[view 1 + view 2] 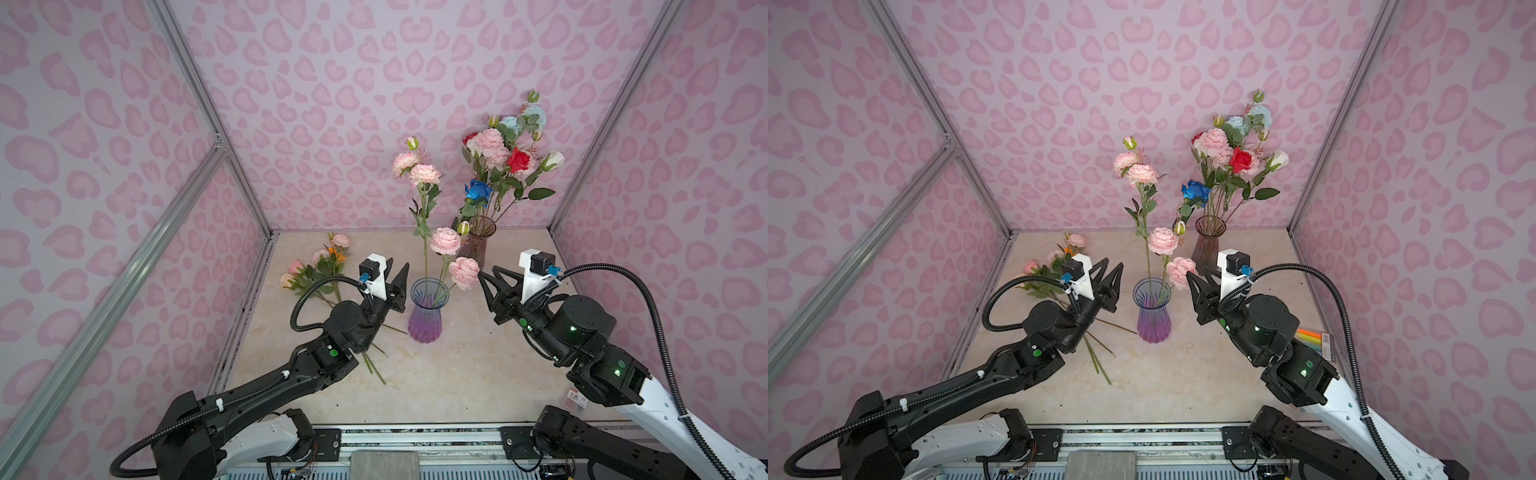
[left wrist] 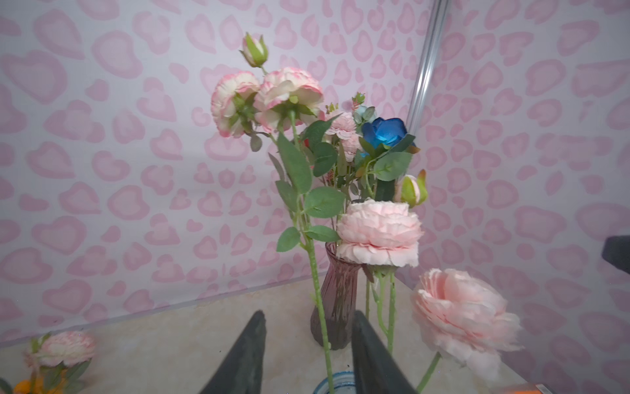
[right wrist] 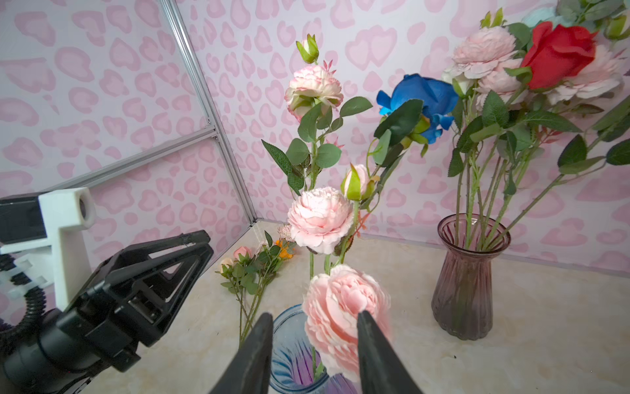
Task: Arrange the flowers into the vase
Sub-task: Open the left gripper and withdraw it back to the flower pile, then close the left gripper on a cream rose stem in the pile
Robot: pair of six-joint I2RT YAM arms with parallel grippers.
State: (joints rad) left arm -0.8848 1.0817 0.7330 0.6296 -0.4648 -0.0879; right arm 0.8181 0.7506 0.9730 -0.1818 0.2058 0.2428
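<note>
**Both claws open beside front vase, nothing held**

Left claw (image 1: pixel 1113 266) is spread part-way and empty, just left of the blue-purple vase (image 1: pixel 424 316) mid-table (image 1: pixel 457 374). Right claw (image 1: pixel 487 272) is spread and empty, one tip at a pink bloom (image 1: pixel 464 272). Pink sprays (image 1: pixel 424 174) stand in that vase. Loose flowers (image 1: pixel 320 270) lie on the table, left. Farther back, a brown vase (image 1: pixel 478 245) holds a mixed bunch (image 1: pixel 507 153).

No readable text or numbers, printed label on small packet (image 1: pixel 576 398) too small to read
</note>
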